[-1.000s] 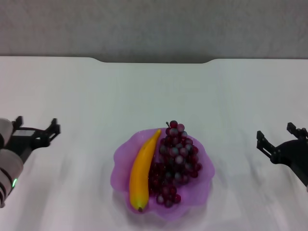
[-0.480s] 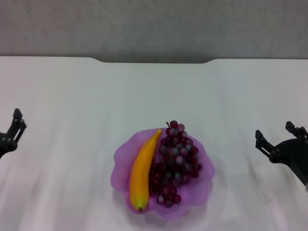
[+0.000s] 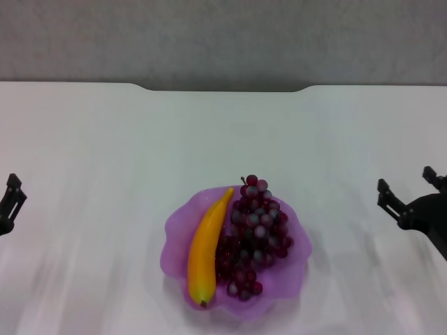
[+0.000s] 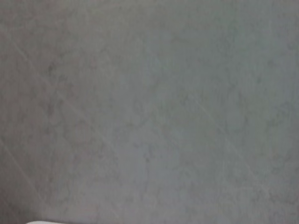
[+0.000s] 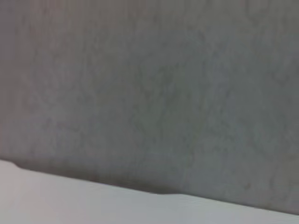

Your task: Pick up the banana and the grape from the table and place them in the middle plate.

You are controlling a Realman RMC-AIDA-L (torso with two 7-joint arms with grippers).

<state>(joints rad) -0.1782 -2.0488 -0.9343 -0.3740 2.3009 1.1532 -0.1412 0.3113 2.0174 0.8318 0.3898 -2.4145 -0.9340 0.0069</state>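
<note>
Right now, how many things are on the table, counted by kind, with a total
Banana: 1
Grape bunch: 1
Purple plate: 1
Total: 3
Both fruits lie in the plate on the table. The left gripper and right gripper are empty at the table's sides.

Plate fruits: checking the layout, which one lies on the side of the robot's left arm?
The banana, long and yellow; the grape bunch lies beside it toward the right pincer.

The left claw (image 3: 10,199) sits at the far left edge, the right claw (image 3: 411,193) spread empty at far right.
</note>
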